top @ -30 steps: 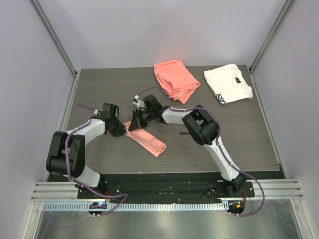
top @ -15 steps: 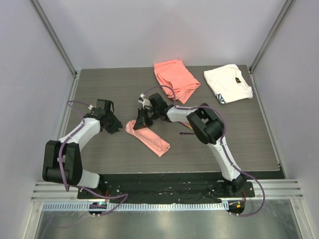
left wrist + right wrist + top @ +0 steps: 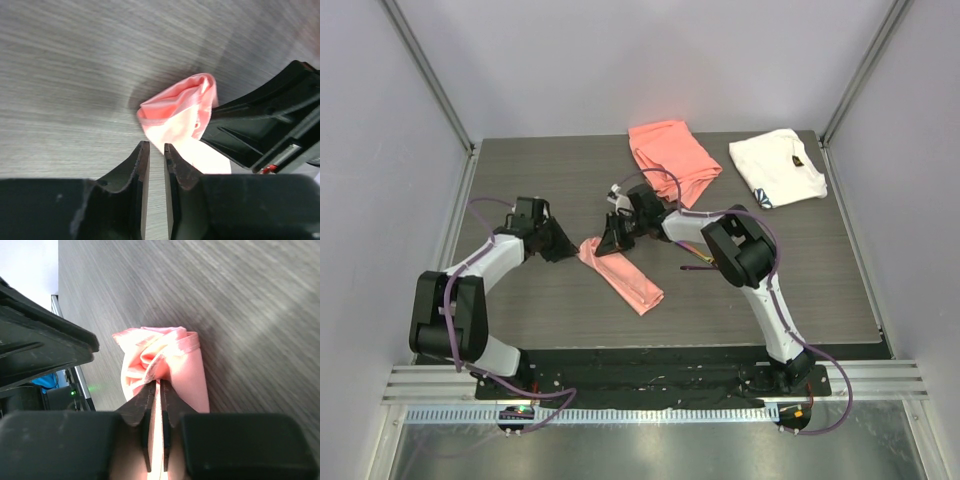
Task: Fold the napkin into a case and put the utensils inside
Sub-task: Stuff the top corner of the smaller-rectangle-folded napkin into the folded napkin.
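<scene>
Napkin (image 3: 625, 278) lies folded as a narrow glossy pink strip, right gripper (image 3: 155, 384) pinching its bunched end; left gripper (image 3: 156, 148) barely parted, empty.

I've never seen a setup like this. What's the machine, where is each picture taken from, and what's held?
Two robot arms are bolted to the near edge of a table. One picture looks down from above; the other two come from wrist cameras. On the table lie a folded pink napkin, an orange cloth and a white cloth. The right arm pinches one end of the napkin in its jaws. The left arm has its jaws slightly apart near that end, holding nothing.
</scene>
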Controlling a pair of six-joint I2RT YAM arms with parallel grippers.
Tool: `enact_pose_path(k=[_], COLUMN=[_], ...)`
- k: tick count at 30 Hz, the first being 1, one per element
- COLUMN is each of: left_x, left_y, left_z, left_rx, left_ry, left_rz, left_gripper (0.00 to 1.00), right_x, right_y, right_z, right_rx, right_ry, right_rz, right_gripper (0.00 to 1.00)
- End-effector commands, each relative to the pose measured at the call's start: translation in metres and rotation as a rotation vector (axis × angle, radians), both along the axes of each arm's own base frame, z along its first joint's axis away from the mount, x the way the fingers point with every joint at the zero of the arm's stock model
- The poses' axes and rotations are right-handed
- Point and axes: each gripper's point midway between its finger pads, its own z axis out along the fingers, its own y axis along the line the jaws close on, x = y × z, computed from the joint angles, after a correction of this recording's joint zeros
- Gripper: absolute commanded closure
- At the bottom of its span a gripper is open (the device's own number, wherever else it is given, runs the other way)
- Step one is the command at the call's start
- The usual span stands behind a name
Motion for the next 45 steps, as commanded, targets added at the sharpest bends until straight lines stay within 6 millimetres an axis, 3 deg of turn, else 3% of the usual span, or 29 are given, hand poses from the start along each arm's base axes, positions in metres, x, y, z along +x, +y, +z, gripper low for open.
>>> enact_pose_path(k=[1,3,6,15,20,26,35,45], left_x=[0.020,0.025,0.029,0.034,0.042,0.044,0.045,0.046], left_y=[-0.014,-0.019,-0.029,-0.038,-0.044,-0.039,-0.051,-0.054], left_z=[0.018,0.026,0.029,0.007,0.007,0.001,-0.011,0.000], left_rx=[-0.051,-0.055,-0.009,0.168,0.221,0.292,0.266,0.259], left_ry=[-0.087,-0.098,-0.086,0.043,0.061,0.082,0.105,0.071], left_rz=[-0.042,-0.056,-0.080,-0.101,-0.129,-0.127,-0.161,-0.166], left_gripper=[0.81,0.76,0.71,0.82,0.86,0.85,0.82,1.00], right_x=[0.013,0.013,0.017,0.021,0.021,0.021,0.026,0.036], right_y=[-0.003,-0.004,-0.005,-0.003,-0.003,-0.003,-0.001,-0.005], right_z=[0.030,0.032,0.033,0.037,0.037,0.036,0.039,0.053], right_rx=[0.028,0.031,0.032,0.044,0.045,0.047,0.055,0.057], right_ry=[-0.072,-0.073,-0.078,-0.082,-0.079,-0.079,-0.083,-0.112], right_rz=[-0.021,-0.020,-0.029,-0.033,-0.032,-0.033,-0.043,-0.057], right_gripper=[0.92,0.99,0.99,0.99,0.99,0.99,0.99,0.99])
